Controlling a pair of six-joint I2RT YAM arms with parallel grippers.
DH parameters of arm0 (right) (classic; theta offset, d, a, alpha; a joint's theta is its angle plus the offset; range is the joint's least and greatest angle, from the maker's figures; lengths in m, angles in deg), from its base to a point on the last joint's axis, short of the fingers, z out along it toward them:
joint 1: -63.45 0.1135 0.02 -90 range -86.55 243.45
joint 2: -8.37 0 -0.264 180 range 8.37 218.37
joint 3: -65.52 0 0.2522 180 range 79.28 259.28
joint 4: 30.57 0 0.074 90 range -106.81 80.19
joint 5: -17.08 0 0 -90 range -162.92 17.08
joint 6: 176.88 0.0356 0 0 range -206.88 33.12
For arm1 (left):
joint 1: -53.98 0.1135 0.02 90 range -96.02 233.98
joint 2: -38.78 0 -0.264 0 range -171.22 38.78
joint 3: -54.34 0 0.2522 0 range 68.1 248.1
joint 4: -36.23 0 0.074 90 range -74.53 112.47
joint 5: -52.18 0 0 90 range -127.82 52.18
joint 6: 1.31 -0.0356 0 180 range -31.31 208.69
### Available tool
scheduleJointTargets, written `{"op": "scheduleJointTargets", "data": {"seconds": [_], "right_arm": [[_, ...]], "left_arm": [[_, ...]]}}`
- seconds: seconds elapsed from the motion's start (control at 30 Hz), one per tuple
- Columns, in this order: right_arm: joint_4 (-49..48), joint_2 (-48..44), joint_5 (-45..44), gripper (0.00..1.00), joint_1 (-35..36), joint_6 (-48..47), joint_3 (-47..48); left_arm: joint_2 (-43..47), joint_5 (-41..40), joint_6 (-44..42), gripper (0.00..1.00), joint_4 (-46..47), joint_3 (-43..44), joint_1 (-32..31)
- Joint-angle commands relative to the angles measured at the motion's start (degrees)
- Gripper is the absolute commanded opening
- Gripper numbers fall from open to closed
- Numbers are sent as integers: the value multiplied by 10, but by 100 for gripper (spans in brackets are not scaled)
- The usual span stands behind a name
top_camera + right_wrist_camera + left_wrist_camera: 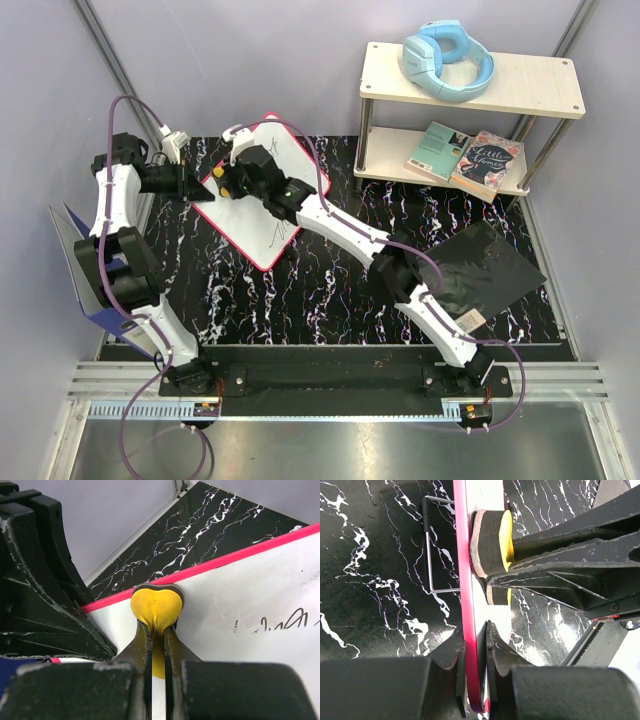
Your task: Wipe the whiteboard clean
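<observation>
White rectangular whiteboard [275, 190] with a thin red-pink rim and rounded corners: it sits diagonally on the black, white-veined marble-pattern tabletop [300, 290] and is the reference for every position below. It leans rather than lying flat. Dark handwriting [281, 232] shows on the part of its face nearer my bases.

My left gripper [476, 647] is at the board's left edge. One finger sits on each side of the rim, and the jaws are drawn narrow and clamped on the board itself.

My right gripper [157, 630] is over the board's face, close to that same edge. Its jaws are pinched tight on a yellow heart-shaped eraser [156, 604] backed with dark felt. The felt side presses against the white surface just inside the rim. The eraser and my left fingers are near each other along the edge, not touching.

A thin bent metal wire [430, 555] shows on the board's back side, opposite the eraser. What it attaches to, I cannot tell.

Right of the board, well apart, lies a black flat sheet [490, 265]. Beyond the board's far right stands a pale two-tier shelf [545, 95], with light-blue headphones [450, 58] on top and two books [485, 165] below. Left of the board is a blue-grey folder [62, 232].
</observation>
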Motion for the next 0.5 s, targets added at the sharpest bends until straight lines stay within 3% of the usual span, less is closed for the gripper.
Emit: {"op": "scheduleJointTargets", "data": {"seconds": [0.0,0.47], "right_arm": [[53,55,-27,0,-25,25,-8],[40,53,-8,0,-109,30,-5]], "left_arm": [[49,-61,-147,0,17,32,-31],[108,-72,-233,0,-2,2,-36]]}}
